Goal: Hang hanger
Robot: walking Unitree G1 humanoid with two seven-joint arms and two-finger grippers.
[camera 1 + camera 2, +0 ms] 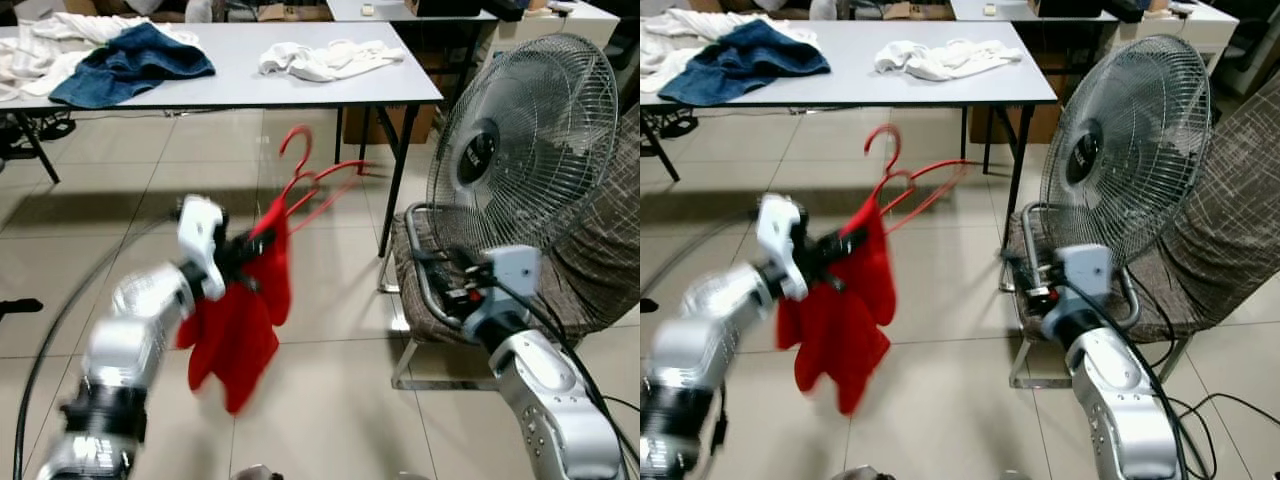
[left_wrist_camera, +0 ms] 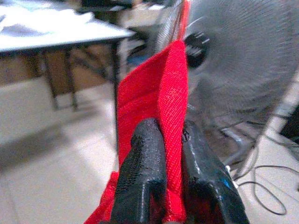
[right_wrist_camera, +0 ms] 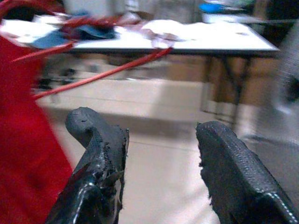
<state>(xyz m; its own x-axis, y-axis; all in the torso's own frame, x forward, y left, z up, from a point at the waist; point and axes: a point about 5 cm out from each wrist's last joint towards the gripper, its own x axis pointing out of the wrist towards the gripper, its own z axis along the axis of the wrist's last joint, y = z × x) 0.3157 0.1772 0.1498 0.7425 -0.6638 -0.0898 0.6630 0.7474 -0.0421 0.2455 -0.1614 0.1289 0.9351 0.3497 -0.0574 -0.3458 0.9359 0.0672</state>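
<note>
The left end effector (image 2: 174, 173) pinches the red cloth (image 1: 240, 330) on the red hanger (image 1: 315, 180), left of the fan (image 1: 525, 150). The right end effector (image 3: 161, 172) gapes wide beside it, holding nothing.

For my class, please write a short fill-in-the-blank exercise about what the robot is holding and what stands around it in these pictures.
1. The left pincer is shut on a ____ garment.
2. The garment hangs from a red ____ with a hook on top.
3. The right pincer holds nothing; its fingers are ____.
4. A blue cloth lies on the grey ____.

Missing words: red; hanger; open; table
</note>
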